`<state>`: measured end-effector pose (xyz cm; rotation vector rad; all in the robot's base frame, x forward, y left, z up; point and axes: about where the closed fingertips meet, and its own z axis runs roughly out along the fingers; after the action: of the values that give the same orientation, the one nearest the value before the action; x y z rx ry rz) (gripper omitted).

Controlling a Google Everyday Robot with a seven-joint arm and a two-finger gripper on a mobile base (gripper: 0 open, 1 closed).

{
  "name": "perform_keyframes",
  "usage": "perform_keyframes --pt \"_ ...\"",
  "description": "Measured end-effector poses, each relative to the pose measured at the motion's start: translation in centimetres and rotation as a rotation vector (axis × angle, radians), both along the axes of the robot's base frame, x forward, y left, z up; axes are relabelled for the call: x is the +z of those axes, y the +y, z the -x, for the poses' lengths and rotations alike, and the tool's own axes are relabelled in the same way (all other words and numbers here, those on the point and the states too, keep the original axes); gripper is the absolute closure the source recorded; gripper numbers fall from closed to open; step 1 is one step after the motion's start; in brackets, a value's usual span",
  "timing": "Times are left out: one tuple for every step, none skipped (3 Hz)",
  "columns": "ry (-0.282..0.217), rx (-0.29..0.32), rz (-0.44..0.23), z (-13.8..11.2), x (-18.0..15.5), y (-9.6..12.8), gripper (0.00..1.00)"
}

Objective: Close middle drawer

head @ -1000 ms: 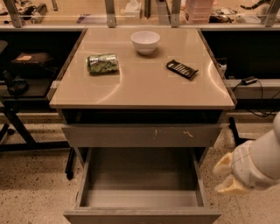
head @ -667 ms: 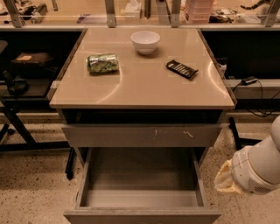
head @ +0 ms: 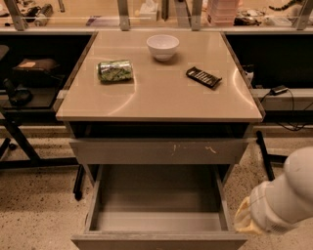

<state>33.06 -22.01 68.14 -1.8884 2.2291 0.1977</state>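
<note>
My jaws are at the near right of the scene, at the tip of my white padded arm (head: 283, 200), low beside the cabinet. They are shut. Just left of them is the wide grey middle drawer with a plain flat front (head: 159, 240), pulled out toward the near edge with its deep tray bare. Above it is the grey drawer front with small yellowish scratch marks (head: 156, 151), pushed in. The smooth beige tabletop (head: 161, 102) carries a crushed green can (head: 115, 70) on the left, a round white bowl (head: 163, 46) at the far middle and a flat black rectangular packet (head: 203, 77) on the right, all apart. The speckled stone floor (head: 39, 215) lies around the cabinet. Dark shelving (head: 34, 73) stands left, black cables (head: 288, 105) right, and a cluttered bench (head: 234, 12) runs along the far side.
</note>
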Motion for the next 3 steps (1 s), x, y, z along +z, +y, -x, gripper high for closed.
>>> perform_keyframes --pt "0.086 -0.005 0.002 3.6 -9.9 1.0 1.0" --pt "0.116 -0.016 -0.062 5.5 -16.8 1.6 1.0" --pt "0.144 -0.017 -0.161 6.1 -22.2 2.0 1.0"
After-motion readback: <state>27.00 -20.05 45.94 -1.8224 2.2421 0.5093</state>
